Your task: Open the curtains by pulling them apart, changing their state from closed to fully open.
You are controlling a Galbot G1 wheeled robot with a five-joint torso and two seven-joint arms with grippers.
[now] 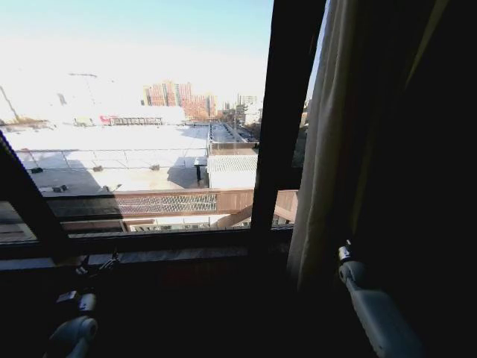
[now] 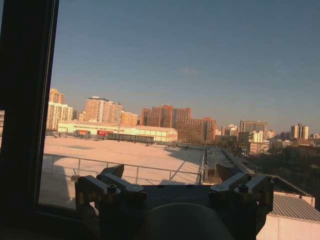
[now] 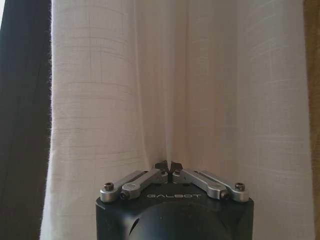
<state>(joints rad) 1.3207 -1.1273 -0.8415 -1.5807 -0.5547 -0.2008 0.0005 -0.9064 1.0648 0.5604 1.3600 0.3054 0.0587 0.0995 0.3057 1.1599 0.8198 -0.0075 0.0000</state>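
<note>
The tall sheer cream-white pleated curtain (image 1: 328, 149) is bunched at the right side of the window, beside the dark vertical window frame post (image 1: 272, 119), with the glass to its left bare onto sunlit rooftops. The right gripper (image 3: 168, 169) has its fingertips closed together on a fold of that fabric, pinching a pleat right at the tips. That looks to me a thin hold: sheer cloth could slide out of such a small pinch if the arm pulls sideways quickly, and a hard tug low down might strain the fabric rather than run it along its rail. The right arm (image 1: 376, 309) sits close against the dark brown drape (image 1: 425, 186), which could snag or get dragged along. The left gripper (image 2: 170, 182) hangs spread wide and empty near the sill, facing the glass; driven forward, it might knock the pane.
</note>
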